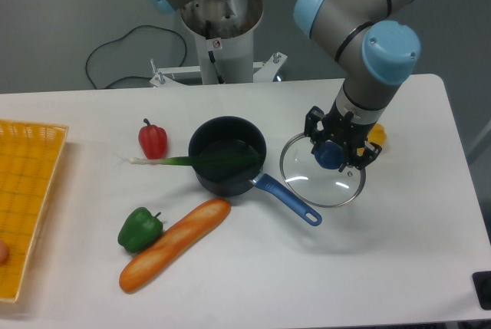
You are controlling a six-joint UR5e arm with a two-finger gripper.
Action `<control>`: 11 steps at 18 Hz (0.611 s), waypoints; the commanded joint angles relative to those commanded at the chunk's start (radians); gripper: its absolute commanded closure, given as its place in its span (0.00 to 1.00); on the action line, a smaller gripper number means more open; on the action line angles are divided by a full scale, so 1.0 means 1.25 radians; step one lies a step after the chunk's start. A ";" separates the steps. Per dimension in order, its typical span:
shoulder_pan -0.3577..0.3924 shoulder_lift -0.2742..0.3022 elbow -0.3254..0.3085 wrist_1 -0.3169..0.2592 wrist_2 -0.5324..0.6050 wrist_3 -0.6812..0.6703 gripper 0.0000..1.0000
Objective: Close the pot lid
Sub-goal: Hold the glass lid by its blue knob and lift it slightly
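The dark navy pot (227,152) stands mid-table with its bright blue handle (288,199) pointing to the lower right and a green leek (196,161) lying across its mouth. Just right of the pot, the clear glass lid (322,178) hangs from my gripper above the table, its metal rim close to the handle. My gripper (331,152) points straight down over the lid's centre, its black fingers shut on the blue knob (328,156). The knob is partly hidden by the fingers.
A red pepper (152,139) sits left of the pot. A green pepper (140,228) and a long bread loaf (175,243) lie in front. A yellow basket (27,199) is at the left edge. A small orange-yellow item (376,135) peeks out behind my gripper.
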 joint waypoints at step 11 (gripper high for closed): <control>0.001 0.000 -0.007 -0.002 -0.012 0.000 0.73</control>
